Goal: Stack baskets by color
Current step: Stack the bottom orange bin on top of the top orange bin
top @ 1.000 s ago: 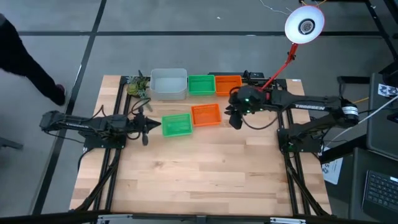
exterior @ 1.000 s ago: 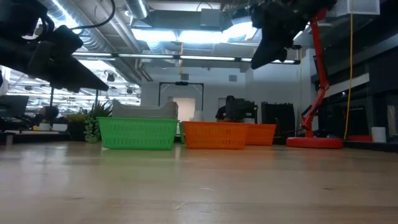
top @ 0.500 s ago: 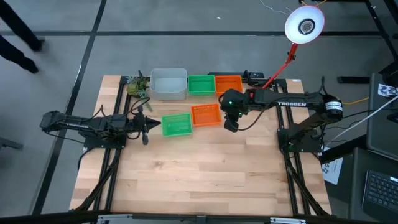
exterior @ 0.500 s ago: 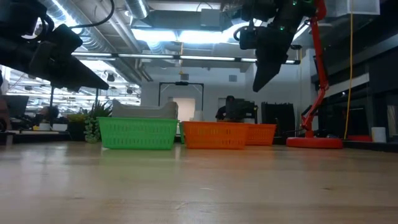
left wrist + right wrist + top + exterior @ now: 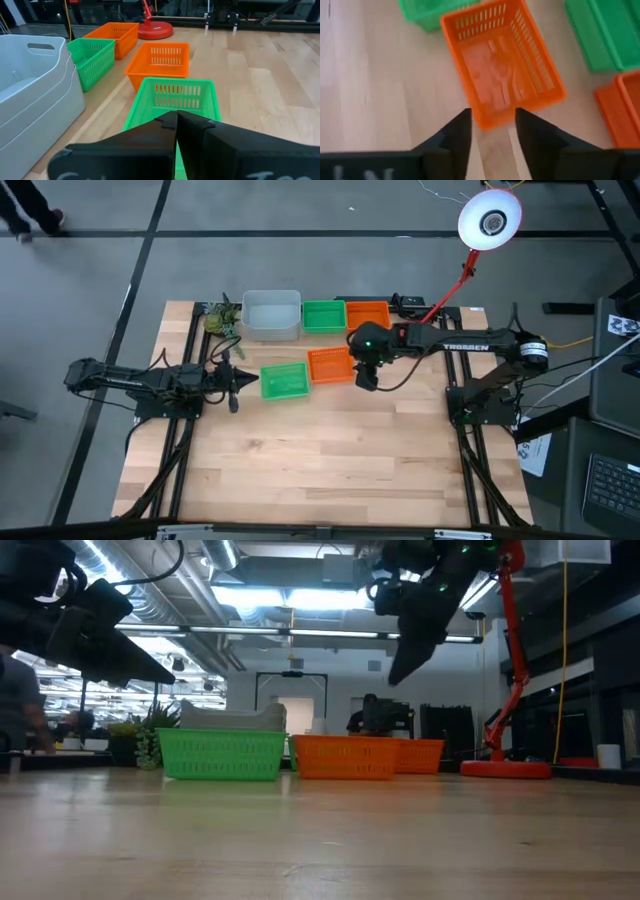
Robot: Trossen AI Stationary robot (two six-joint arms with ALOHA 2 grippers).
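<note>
Five baskets show in the high view. In the far row stand a pale grey one [image 5: 271,314], a green one [image 5: 323,315] and an orange one [image 5: 367,313]. Nearer stand a green basket [image 5: 284,380] and an orange basket [image 5: 331,365] side by side, each flat on its bottom. My right gripper [image 5: 492,120] hangs open, pointing steeply down, above the right-hand end of the nearer orange basket [image 5: 502,60]; the low view shows the right gripper [image 5: 405,650] well above that basket [image 5: 345,757]. My left gripper [image 5: 176,120] is shut, level, just left of the nearer green basket [image 5: 180,95].
A red lamp base [image 5: 155,30] stands at the table's far right, its white head [image 5: 490,218] above the far edge. A small plant [image 5: 222,318] sits left of the grey basket. The near half of the wooden table [image 5: 320,460] is bare. A person [image 5: 20,710] moves in the room behind.
My right gripper has moved toward the table's left and sunk, coming over the right end of the nearer orange basket, and now points more steeply down. The baskets have stayed where they were.
</note>
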